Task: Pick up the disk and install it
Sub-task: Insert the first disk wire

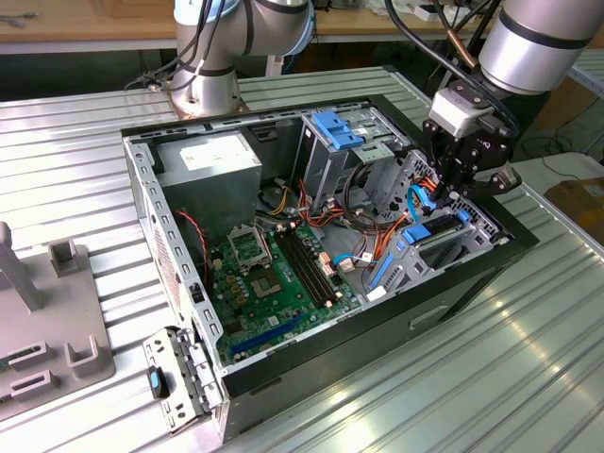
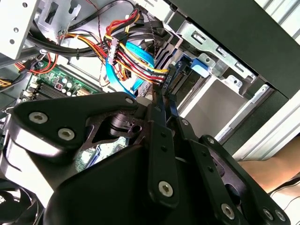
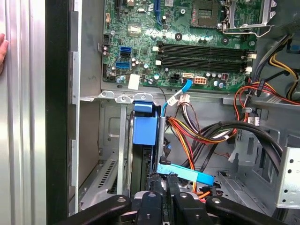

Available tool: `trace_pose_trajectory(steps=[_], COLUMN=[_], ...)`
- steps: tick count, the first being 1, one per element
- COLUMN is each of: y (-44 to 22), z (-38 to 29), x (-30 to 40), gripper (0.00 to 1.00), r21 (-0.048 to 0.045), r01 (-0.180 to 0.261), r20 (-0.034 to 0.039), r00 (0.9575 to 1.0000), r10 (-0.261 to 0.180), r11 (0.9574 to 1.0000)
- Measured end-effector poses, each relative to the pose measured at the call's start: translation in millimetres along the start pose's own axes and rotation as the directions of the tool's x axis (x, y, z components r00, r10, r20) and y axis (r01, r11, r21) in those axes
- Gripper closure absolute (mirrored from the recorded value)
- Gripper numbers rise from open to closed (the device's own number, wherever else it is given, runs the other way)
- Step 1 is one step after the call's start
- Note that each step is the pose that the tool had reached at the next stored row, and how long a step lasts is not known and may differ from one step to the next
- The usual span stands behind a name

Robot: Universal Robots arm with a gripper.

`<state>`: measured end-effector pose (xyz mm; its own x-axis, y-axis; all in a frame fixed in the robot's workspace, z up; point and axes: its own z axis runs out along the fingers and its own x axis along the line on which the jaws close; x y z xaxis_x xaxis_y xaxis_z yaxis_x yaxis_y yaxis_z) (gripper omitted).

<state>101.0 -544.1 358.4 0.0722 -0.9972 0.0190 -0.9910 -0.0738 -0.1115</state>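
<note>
Gripper inside computer case; blue-railed disk just beyond the jaw tips, cable bundle beside them.

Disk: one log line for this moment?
disk on edge in bay | gripper shut, close to disk | hold on disk unclear

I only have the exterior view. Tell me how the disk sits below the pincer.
Observer: In the first wrist view the disk stands on edge in the bay, blue end toward the green board.
Operator: Report cables near it.
Observer: A flat blue cable crosses close by the pincer.
Operator: Check outside the case.
Observer: A hand is at the table, beyond the black case wall.
</note>
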Motion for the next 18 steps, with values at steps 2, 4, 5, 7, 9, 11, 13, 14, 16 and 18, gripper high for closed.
trace_pose_trajectory(steps=[2, 4, 5, 7, 9, 11, 13, 14, 16, 18], y=[0.0, 0.0, 0.0, 0.0, 0.0, 0.3, 0.4, 0.4, 0.5, 0.7], z=[0.0, 0.0, 0.0, 0.0, 0.0, 0.0, 0.2, 0.3, 0.7, 0.7], x=[0.0, 0.1, 0.1, 0.1, 0.1, 2.4, 4.2, 4.4, 5.5, 7.3], gripper=[0.84, 0.84, 0.84, 0.84, 0.84, 0.84, 0.84, 0.84, 0.84, 0.84], r21=[0.0000, 0.0000, 0.0000, 0.0000, 0.0000, 0.0000, 0.0000, -0.0001, -0.0005, -0.0007], r01=[0.000, 0.000, 0.000, 0.000, 0.000, 0.000, -0.001, -0.005, -0.030, -0.039], r20=[-0.0001, 0.0000, 0.0000, 0.0000, 0.0000, -0.0001, 0.0001, -0.0003, -0.0034, -0.0044], r00=[1.0000, 1.0000, 1.0000, 1.0000, 1.0000, 1.0000, 1.0000, 1.0000, 0.9995, 0.9992], r10=[0.000, 0.000, 0.000, 0.000, 0.000, 0.000, 0.001, 0.005, 0.030, 0.039], r11=[1.0000, 1.0000, 1.0000, 1.0000, 1.0000, 1.0000, 1.0000, 1.0000, 0.9995, 0.9993])
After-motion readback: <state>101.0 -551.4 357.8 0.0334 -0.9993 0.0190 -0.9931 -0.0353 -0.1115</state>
